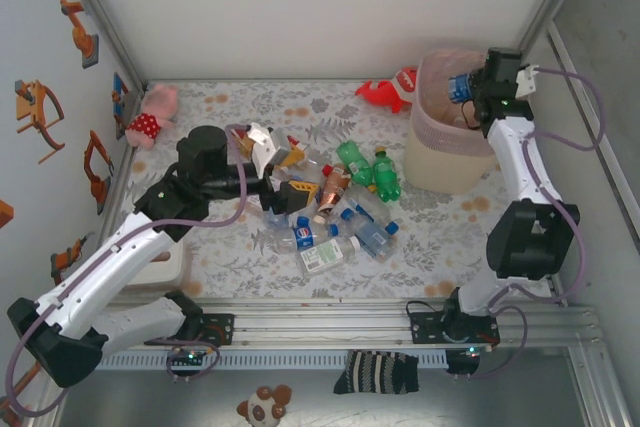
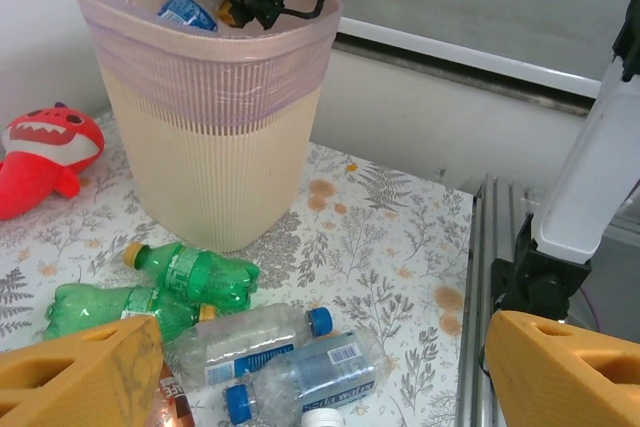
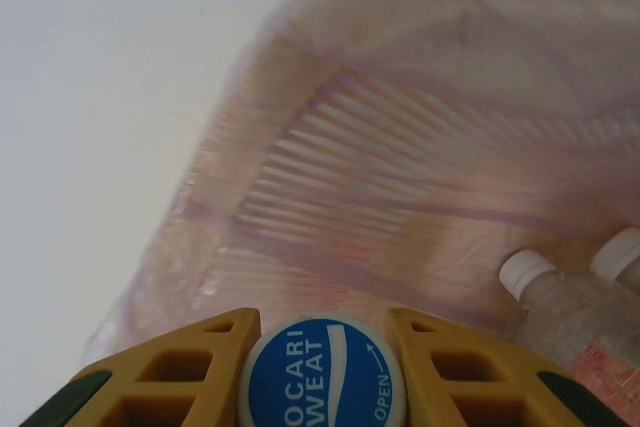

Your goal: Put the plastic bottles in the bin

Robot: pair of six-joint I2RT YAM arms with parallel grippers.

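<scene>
The cream bin (image 1: 447,152) with its pink bag stands at the far right. My right gripper (image 1: 466,90) hangs over its opening, shut on a bottle with a blue Pocari Sweat cap (image 3: 322,372). In the left wrist view this bottle (image 2: 186,12) sits just above the bin (image 2: 215,137) rim. Two white-capped bottles (image 3: 565,297) lie inside. Several bottles lie in a pile (image 1: 335,212) mid-table: two green ones (image 2: 195,272) and clear blue-capped ones (image 2: 250,342). My left gripper (image 1: 298,175) hovers open over the pile's left side, its fingers (image 2: 85,377) wide apart with nothing held.
A red toy (image 1: 385,90) lies left of the bin, and a pink plush (image 1: 152,112) sits in the far left corner. White walls close off the back and sides. A metal rail (image 1: 330,312) runs along the near table edge.
</scene>
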